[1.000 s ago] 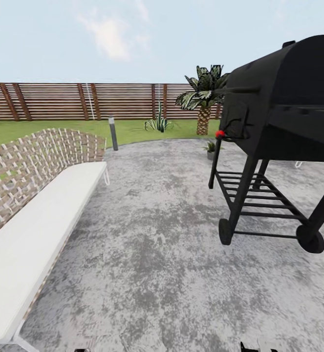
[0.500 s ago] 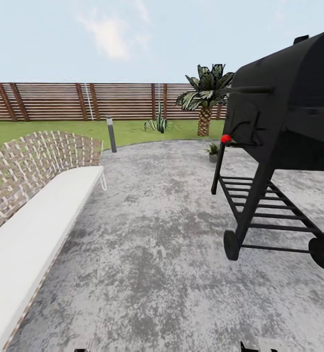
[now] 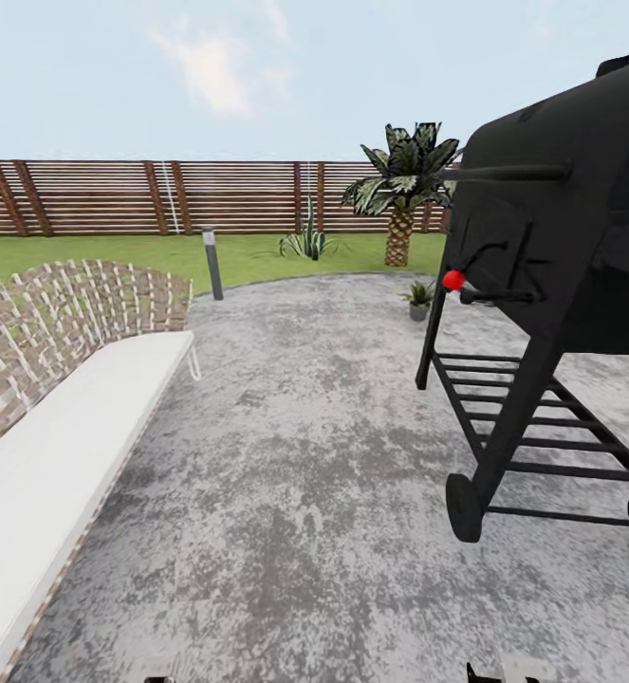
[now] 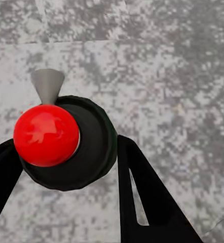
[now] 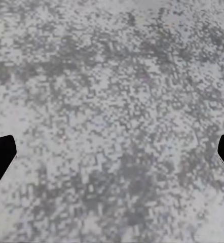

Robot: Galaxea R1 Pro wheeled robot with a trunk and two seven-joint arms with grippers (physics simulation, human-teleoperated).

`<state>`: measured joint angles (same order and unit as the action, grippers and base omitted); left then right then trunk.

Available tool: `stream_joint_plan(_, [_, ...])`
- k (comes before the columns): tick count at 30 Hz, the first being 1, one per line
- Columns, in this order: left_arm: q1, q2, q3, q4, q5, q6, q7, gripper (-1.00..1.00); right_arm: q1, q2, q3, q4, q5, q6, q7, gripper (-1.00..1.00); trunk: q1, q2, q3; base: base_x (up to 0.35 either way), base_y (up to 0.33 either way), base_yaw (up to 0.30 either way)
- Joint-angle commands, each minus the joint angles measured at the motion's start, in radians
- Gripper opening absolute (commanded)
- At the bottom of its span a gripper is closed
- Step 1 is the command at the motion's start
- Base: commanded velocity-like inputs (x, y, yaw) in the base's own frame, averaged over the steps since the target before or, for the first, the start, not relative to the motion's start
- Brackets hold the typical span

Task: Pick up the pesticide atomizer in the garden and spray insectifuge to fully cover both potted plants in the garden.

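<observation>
Grey mottled patio [image 3: 295, 493] is stretching out toward the slatted fence [image 3: 162, 194], and the left gripper [image 4: 66, 167] is clamping the dark red-capped pesticide atomizer [image 4: 66, 144] while the right gripper [image 5: 112, 157] is sitting wide open.

The pesticide atomizer [image 4: 66, 144] is held between the fingers of the left end effector [image 4: 66, 167], above the patio [image 4: 168, 76].

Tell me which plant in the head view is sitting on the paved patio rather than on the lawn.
The small potted plant beside the black grill's leg. The palm tree and the spiky plant both grow from grass by the fence.
</observation>
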<state>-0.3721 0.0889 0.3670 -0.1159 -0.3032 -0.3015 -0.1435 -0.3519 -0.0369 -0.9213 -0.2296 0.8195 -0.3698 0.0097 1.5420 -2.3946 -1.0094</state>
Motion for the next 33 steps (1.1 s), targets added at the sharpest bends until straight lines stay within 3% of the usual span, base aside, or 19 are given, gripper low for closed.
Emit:
stream_joint_plan(1, [-0.001, 0.0, 0.009, 0.001, -0.007, -0.003, -0.005, -1.0, -0.001, 0.0, -0.008, 0.001, 0.009, -0.004, 0.001, 1.0, 0.0, 0.0, -0.001, 0.339, 0.0, 0.0])
stream_joint_plan(12, [-0.001, 0.0, 0.01, 0.001, -0.005, -0.003, -0.005, -1.0, -0.001, 0.0, -0.008, 0.001, 0.009, -0.004, 0.001, 1.0, 0.0, 0.0, -0.001, 0.338, 0.009, 0.0])
stream_joint_plan(33, [-0.001, 0.0, 0.009, 0.001, -0.005, -0.003, -0.005, -1.0, -0.001, 0.0, -0.009, 0.001, 0.009, -0.004, 0.001, 1.0, 0.0, 0.0, -0.001, 0.324, 0.139, 0.0])
